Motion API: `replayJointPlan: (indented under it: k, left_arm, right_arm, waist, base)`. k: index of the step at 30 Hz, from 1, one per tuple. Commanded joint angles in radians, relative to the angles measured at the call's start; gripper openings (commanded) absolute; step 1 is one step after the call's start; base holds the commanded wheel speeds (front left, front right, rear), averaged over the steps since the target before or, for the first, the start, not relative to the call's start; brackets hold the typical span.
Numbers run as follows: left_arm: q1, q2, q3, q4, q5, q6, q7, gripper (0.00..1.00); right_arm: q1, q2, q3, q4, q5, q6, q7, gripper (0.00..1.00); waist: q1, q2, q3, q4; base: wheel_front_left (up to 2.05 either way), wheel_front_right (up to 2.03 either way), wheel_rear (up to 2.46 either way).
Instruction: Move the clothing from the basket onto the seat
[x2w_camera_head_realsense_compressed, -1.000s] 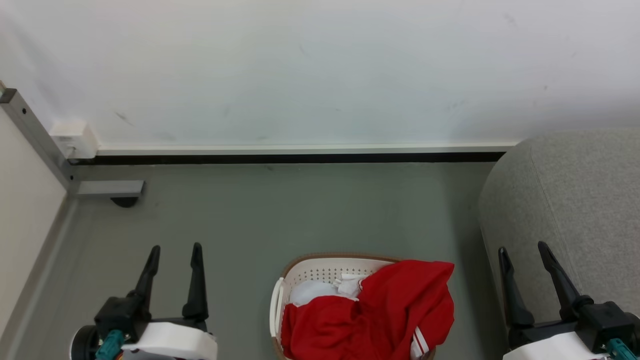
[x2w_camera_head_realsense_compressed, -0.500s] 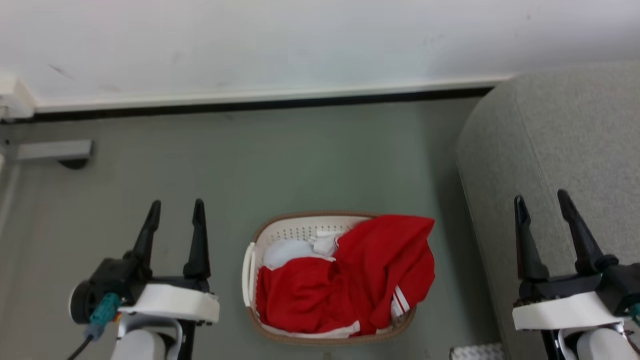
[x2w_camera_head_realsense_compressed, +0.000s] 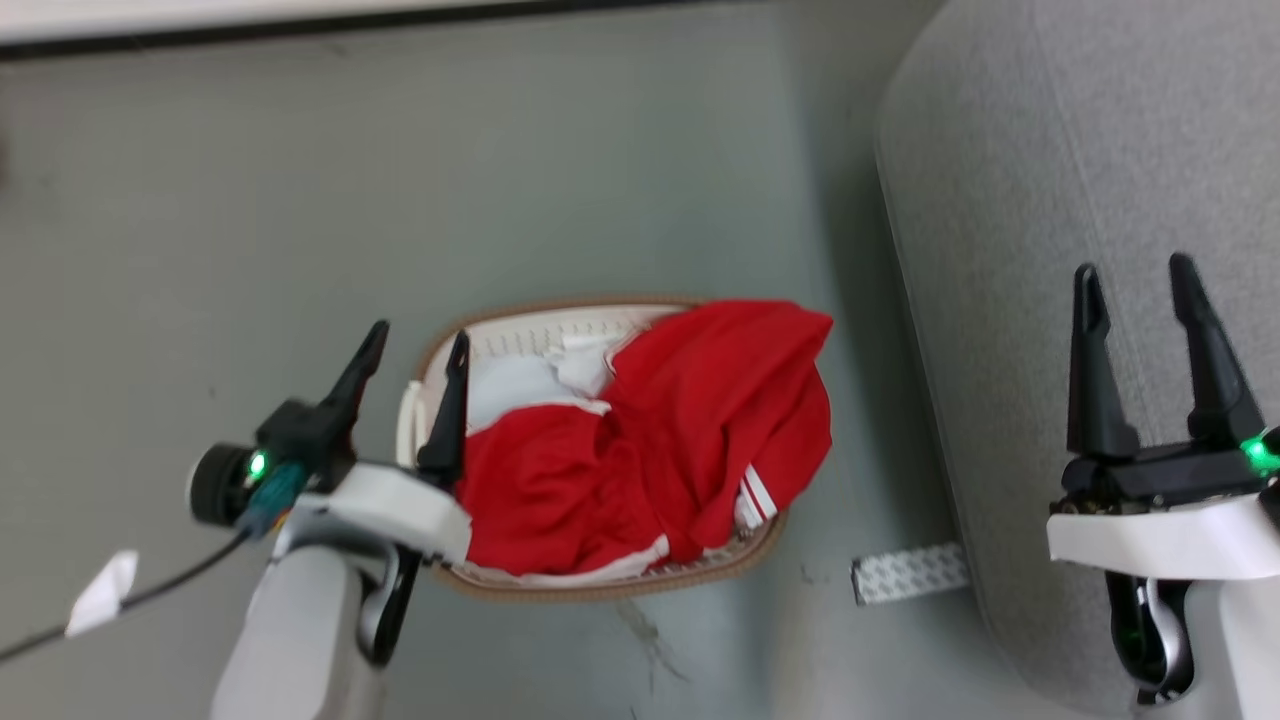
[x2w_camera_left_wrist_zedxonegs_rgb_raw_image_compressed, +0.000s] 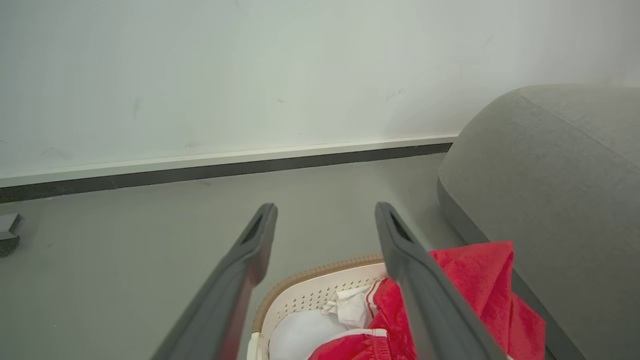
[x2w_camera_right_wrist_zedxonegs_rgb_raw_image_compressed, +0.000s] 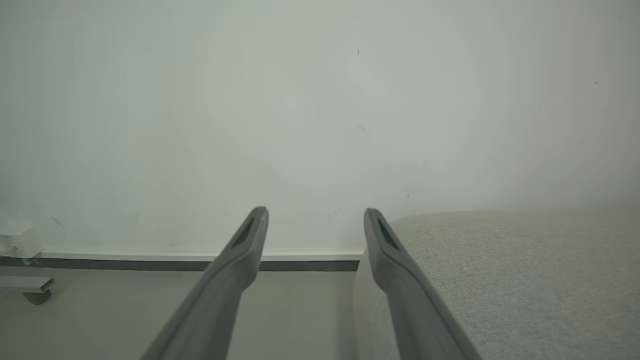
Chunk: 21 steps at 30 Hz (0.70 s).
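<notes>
The left jaws, wide and empty, hang at the left rim of the basket (x2w_camera_head_realsense_compressed: 560, 590) with the clothing (x2w_camera_head_realsense_compressed: 690, 420) heaped inside just to their right, so shift right, drop onto the highest red fold and pinch deep; the right jaws gape empty over the seat (x2w_camera_head_realsense_compressed: 1000, 200).

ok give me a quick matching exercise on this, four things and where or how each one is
Things:
1. clothing
2. basket
3. seat
4. left hand

Descriptions:
a. cream walls, brown rim
b. red, heaped in the basket
c. open, at the basket's left rim
d. grey, on the robot's right

Pairs: 1-b, 2-a, 3-d, 4-c
</notes>
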Motion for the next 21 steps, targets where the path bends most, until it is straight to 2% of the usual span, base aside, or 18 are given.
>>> replayJointPlan:
  k: [1,7,14,21]
  left_arm:
    - [-0.049,0.012,-0.018,0.045,0.021,-0.006,0.0,1.0]
    - [-0.2,0.028,-0.107,0.281,0.039,-0.019,0.017,1.0]
    - [-0.342,0.043,-0.211,0.501,0.07,-0.023,0.113,1.0]
    - [-0.451,0.058,-0.337,0.676,0.025,-0.023,0.234,1.0]
  right_arm:
    - [-0.024,0.001,-0.007,-0.013,0.01,0.001,0.0,1.0]
    - [-0.055,0.0,-0.019,-0.035,0.04,0.001,0.0,1.0]
    - [-0.079,0.001,-0.017,-0.049,0.082,0.001,0.0,1.0]
    - [-0.093,0.0,0.004,-0.049,0.128,0.001,0.0,1.0]
  waist:
    - [-0.0002,0.0,0.076,-0.032]
    - [-0.0002,0.0,0.151,-0.067]
    - [-0.0002,0.0,0.209,-0.111]
    - [-0.0002,0.0,0.26,-0.162]
  base:
    - [0.0,0.0,0.0]
    - [0.0,0.0,0.0]
    - [0.0,0.0,0.0]
    - [0.0,0.0,0.0]
